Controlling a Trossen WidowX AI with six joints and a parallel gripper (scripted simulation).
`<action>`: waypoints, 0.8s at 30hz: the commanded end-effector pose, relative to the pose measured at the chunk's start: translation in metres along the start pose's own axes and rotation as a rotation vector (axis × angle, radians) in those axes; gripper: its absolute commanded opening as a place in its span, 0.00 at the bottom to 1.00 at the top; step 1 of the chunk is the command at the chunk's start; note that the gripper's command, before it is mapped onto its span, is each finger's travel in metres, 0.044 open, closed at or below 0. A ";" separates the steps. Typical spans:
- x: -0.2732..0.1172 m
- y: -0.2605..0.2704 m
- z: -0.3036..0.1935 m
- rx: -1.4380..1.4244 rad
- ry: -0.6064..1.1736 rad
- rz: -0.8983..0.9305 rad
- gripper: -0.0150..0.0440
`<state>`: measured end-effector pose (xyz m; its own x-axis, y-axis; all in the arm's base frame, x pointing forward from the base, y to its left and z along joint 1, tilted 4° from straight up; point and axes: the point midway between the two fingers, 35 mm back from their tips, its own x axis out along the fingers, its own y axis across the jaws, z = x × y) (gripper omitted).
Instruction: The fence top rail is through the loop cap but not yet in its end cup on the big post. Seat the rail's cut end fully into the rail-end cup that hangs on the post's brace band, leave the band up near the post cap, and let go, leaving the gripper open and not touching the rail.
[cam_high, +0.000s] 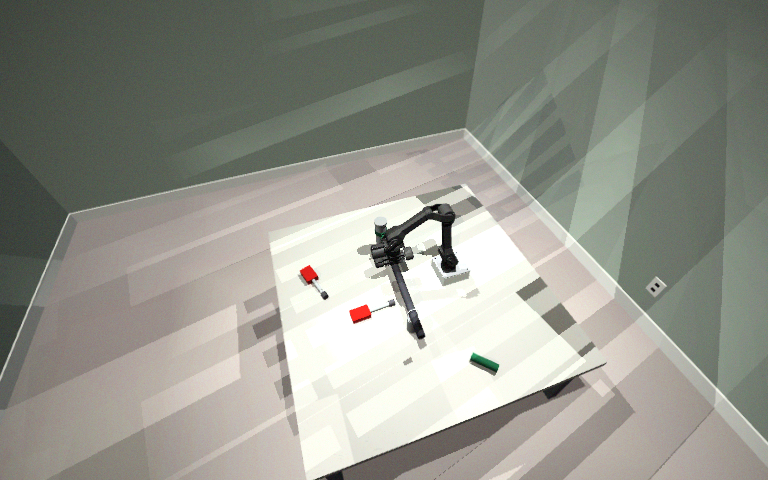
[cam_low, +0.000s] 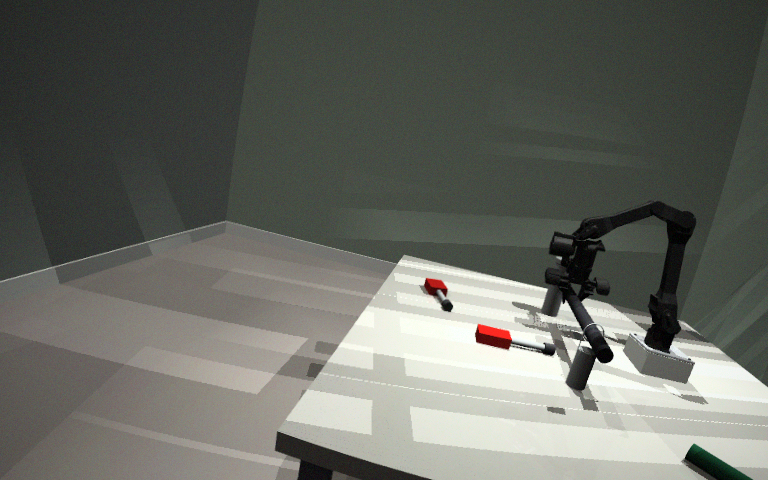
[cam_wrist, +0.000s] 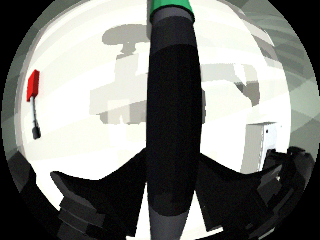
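The dark fence rail slopes above the table. My gripper is shut on it, nearer its post end. Its free end passes through the thin loop on the short grey post. The big post stands behind my gripper, with a pale cap and green near its top. The green rail-end cup is at the top of the wrist view, with the rail's far end at its mouth. How deep the end sits is hidden.
Two red-handled tools lie left of the rail; one red block shows in the wrist view. A green cylinder lies near the front edge. The arm's white base stands to the right.
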<state>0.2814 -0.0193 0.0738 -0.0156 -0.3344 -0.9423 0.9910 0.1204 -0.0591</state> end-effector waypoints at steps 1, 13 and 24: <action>0.000 0.001 0.006 0.001 -0.012 0.004 0.25; 0.001 0.001 0.014 0.001 -0.013 0.004 0.25; 0.002 0.003 0.022 0.002 -0.014 0.004 0.25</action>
<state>0.2831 -0.0353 0.0753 -0.0219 -0.3356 -0.9417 0.9908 0.1185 -0.0653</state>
